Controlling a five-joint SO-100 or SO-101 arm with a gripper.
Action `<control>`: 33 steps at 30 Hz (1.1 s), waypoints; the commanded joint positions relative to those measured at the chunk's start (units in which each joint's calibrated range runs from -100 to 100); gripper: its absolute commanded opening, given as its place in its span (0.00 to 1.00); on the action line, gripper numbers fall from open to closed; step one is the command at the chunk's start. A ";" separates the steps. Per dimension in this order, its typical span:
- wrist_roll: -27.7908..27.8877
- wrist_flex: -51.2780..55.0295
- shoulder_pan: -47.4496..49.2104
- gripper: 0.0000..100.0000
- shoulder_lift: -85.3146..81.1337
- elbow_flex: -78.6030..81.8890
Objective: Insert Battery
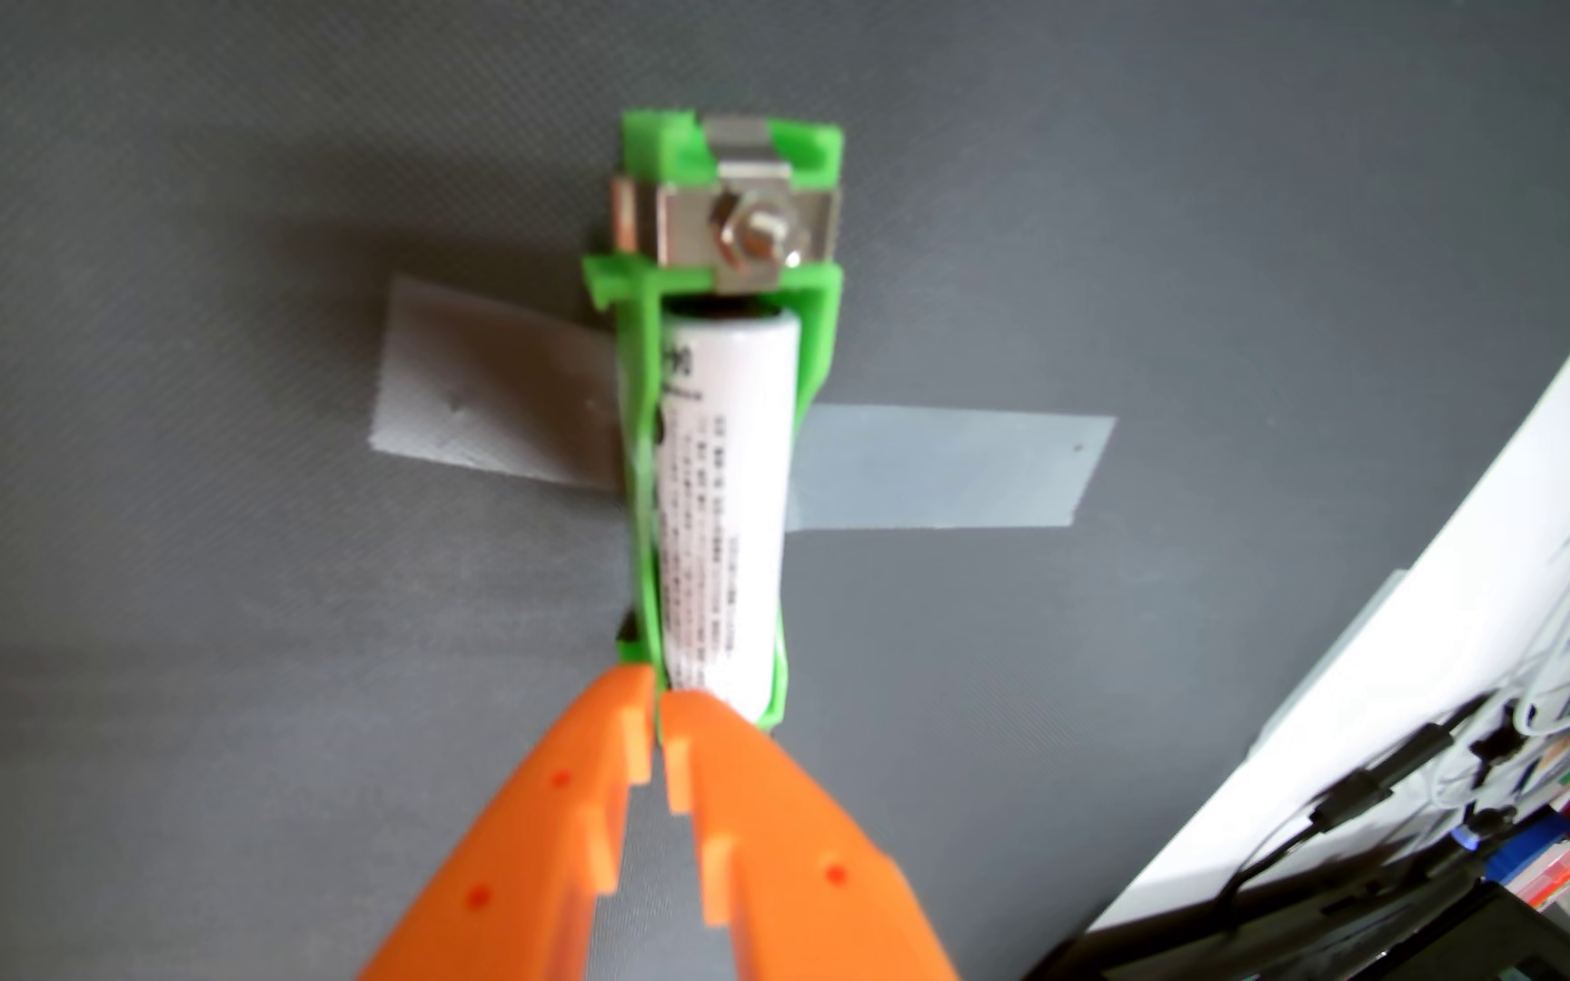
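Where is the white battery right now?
In the wrist view, the white battery lies in the green holder at centre, just above the orange gripper, below the metal contact.

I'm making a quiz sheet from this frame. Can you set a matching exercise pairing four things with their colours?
Things:
1. battery
2. holder
3. gripper
4. tape

Colours:
A. orange
B. grey
C. white
D. green

Pairs: 1-C, 2-D, 3-A, 4-B
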State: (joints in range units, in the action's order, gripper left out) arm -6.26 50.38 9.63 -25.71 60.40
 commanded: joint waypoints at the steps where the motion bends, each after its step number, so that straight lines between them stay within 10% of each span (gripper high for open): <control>1: -0.13 -0.50 -0.54 0.01 0.15 -2.63; 33: -0.13 -2.71 -0.54 0.01 3.82 -2.72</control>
State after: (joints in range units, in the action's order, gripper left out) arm -6.26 48.12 9.55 -22.05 60.04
